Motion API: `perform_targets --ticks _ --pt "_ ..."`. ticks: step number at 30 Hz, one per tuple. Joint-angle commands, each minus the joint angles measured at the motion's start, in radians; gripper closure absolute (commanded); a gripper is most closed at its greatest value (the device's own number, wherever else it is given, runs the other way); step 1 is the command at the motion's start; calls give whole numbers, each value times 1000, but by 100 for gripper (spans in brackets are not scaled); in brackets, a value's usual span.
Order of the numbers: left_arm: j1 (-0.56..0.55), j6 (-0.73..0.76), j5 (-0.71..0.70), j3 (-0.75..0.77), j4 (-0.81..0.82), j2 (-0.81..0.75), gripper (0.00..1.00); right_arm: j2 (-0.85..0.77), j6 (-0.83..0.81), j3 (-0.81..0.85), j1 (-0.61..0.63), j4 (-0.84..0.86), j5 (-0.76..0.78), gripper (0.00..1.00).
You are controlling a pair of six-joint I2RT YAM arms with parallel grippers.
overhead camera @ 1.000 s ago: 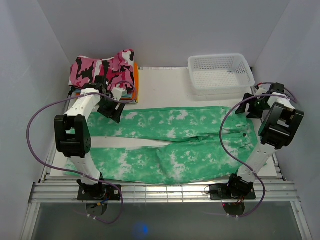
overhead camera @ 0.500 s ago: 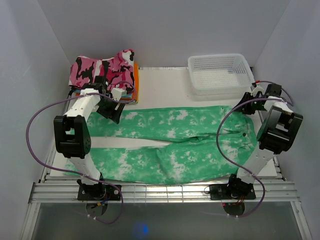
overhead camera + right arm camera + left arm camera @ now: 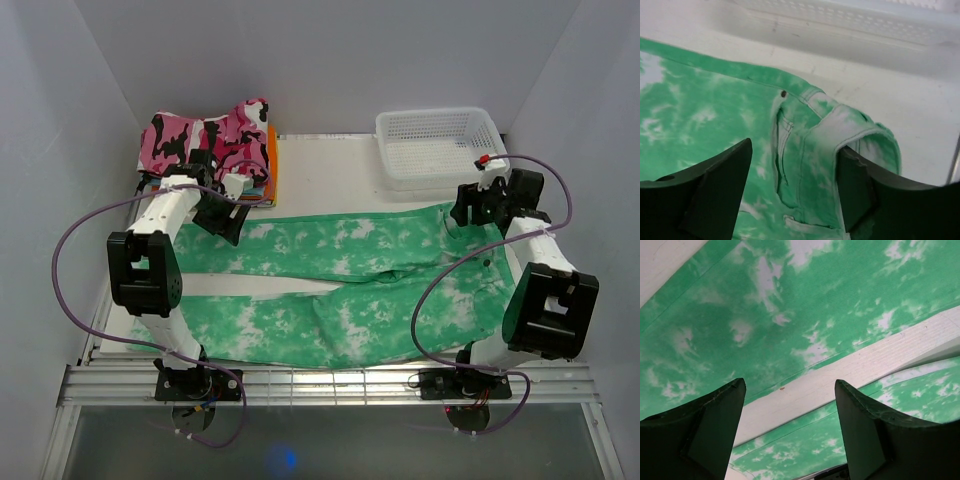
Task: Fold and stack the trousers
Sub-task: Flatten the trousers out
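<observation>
Mint-green trousers [image 3: 380,320] blotched with white lie spread flat across the tabletop [image 3: 330,170], legs running left with a bare strip between them, waist at the right. The left pincer [image 3: 790,385] hovers over the far leg, jaws apart. The right pincer [image 3: 792,145], jaws also apart, stands at the waistband's far corner, which is rucked up against one finger. Beyond sit a white basket [image 3: 440,113] and a pink camouflage garment [image 3: 205,135]

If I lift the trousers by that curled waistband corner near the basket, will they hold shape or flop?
Likely floppy: the waistband corner curls over on itself. Probably light: the trousers lie thin and flat. The legs would likely drag, since they span most of the table.
</observation>
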Motion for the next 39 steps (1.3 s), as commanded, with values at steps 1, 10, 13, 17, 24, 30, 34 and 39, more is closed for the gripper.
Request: perform_targets --ticks 1,10,13,17,24,30,34,39 --pt "-6 -19 1 48 -5 -30 17 66 -54 71 -4 1 205 27" --pt "-6 -73 25 76 14 -84 2 82 -144 215 -8 -208 269 10" --pt "-6 -82 47 -12 37 -122 2 65 -206 249 -3 -363 71 10" --pt "-3 -65 112 -131 40 -199 2 95 -298 248 57 -530 -89 8" --pt "8 15 110 -326 -2 -242 3 229 -344 179 104 -553 59 5" --pt "6 42 14 -423 72 -221 9 313 -333 151 28 -463 279 16" --pt "6 47 51 -376 80 -188 9 329 -341 145 -56 -457 357 18" --pt "9 91 47 -352 34 -225 9 300 -339 143 -98 -478 361 10"
